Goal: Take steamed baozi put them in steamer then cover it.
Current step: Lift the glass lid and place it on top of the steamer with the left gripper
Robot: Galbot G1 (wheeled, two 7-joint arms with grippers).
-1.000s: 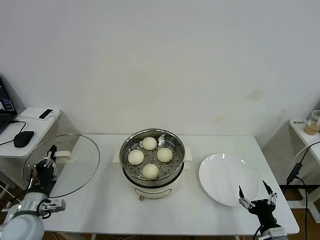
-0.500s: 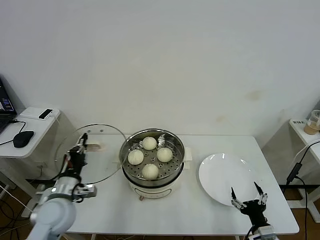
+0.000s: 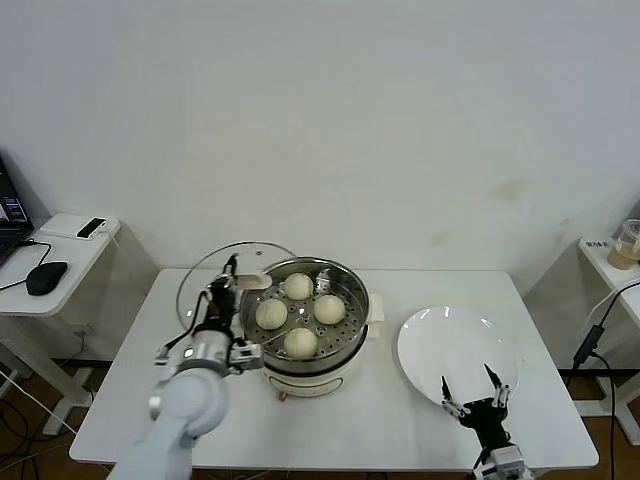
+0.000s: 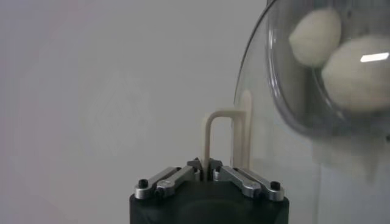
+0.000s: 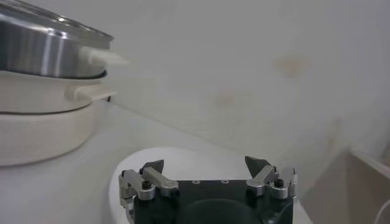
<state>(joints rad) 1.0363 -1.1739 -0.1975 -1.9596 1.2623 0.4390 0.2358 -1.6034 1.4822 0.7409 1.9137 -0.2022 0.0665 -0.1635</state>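
Above the steamer's (image 3: 304, 318) left rim, left end effector (image 3: 227, 275) clamps the lid's (image 3: 236, 276) cream handle (image 4: 220, 139); clear glass, metal rim, tilted. Four smooth white buns (image 3: 299, 343) sit on the perforated tray. Right end effector (image 3: 470, 390) wide open, empty, over plate (image 3: 455, 350) on desk (image 3: 390, 425).

Cover (image 3: 235, 275), held up w/ left end effector (image 3: 226, 278) clamped on its handle, overlaps the steamer (image 3: 340, 345) wall nearest the tabletop's left edge. In left wrist view the cover runs off frame; two baozi (image 4: 356, 72) seen only through glass, blurred. Right end effector (image 3: 470, 395), fingers apart at the front edge, hides part of plate (image 3: 440, 335) rim; right arm cut by the frame.
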